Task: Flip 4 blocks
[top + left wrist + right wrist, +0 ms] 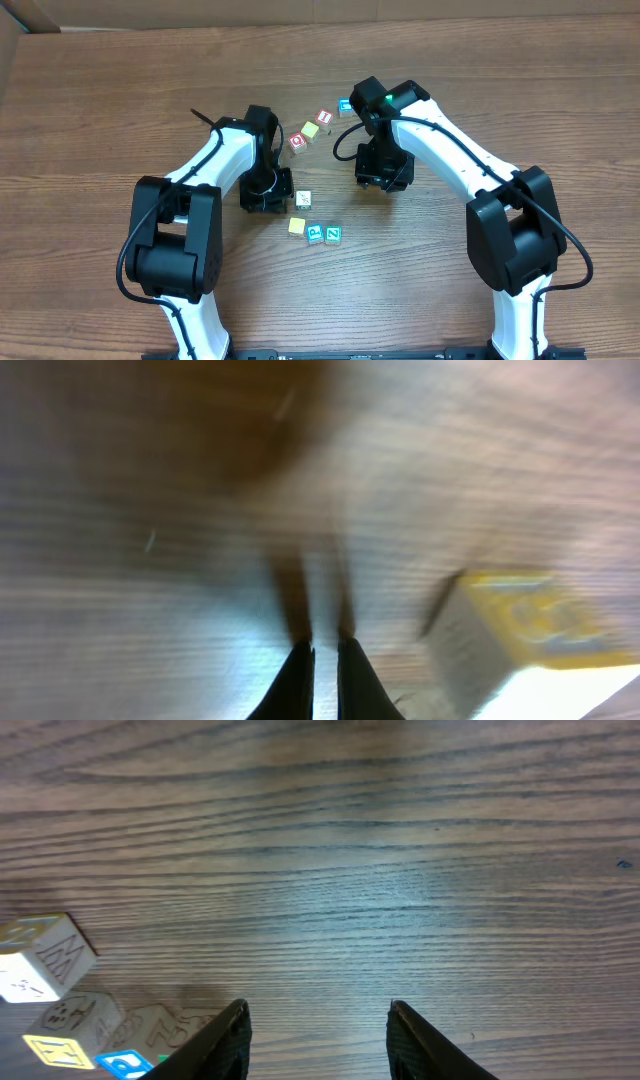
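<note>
Four blocks on the bench (470, 60), low centre of the overhead view, between the two arms. Whitish-cream block (303, 199) just beside the left end effector (265, 192); touching or not, cannot tell at this size. Below it a short row: yellow block (297, 226), blue-faced block (314, 233), teal-faced block (333, 235), the last two side by side, touching or nearly so. Letters barely legible from above.

Left end effector pinched narrow, nothing between the fingers. In the left wrist view, left end effector (325, 645) just two dark tips at the bottom edge, everything heavily smeared. Pale blurred block (520, 630) with a yellow-printed face to the right there, cut by the lower edge; cannot tell which block.

Right end effector (383, 172) up and to the right, apart from the four blocks, fingers hidden under its own body from overhead. In the right wrist view, right end effector (318, 1015) spread moderately wide, bare wood between the fingers, nothing held. Lower left corner of that view: whitish-cream block (40, 960) and, just below it, yellow block (55, 1050) and blue-faced block (125, 1063) cut off by the frame edge.

Further back on the bench, a diagonal line of other cubes: red-faced cubes (298, 142), a yellow-green cube (310, 129), a blue cube (345, 106) partly hidden behind the right arm.
</note>
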You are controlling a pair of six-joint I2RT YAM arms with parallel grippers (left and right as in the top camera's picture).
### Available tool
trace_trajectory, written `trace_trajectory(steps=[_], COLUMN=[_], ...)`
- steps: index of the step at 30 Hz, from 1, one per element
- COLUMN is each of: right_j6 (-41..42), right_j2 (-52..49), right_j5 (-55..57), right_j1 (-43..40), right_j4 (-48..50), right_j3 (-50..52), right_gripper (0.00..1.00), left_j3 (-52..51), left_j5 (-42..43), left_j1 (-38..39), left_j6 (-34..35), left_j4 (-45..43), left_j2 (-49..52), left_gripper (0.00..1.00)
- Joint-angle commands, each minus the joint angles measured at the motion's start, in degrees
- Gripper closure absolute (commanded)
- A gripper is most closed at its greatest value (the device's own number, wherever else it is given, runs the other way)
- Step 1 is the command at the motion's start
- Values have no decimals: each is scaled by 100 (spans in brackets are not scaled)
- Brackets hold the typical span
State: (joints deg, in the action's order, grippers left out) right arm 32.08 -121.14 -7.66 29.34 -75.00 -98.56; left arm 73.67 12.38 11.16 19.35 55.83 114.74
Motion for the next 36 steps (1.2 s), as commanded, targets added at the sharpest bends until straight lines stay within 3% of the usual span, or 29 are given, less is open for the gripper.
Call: trace_trajectory(steps=[1,14,24,36], right_j6=[-66,-63,-66,-66], right_j2=[68,68,68,68], right_j5=[9,7,7,7], right_j1=[20,-50,-48,-48], right_j4=[22,184,164,162], right_j3=[59,59,59,59], right_gripper=[55,55,55,55], left_j3=[-46,-46,-46,-46], left_j5=[376,1019,514,542], left_j1=[13,225,284,313], left_j6=[-11,-160,-120,-164], left_j4=[-282,-195,227,374], left_j2=[107,107,107,107], left_gripper=[96,96,96,96])
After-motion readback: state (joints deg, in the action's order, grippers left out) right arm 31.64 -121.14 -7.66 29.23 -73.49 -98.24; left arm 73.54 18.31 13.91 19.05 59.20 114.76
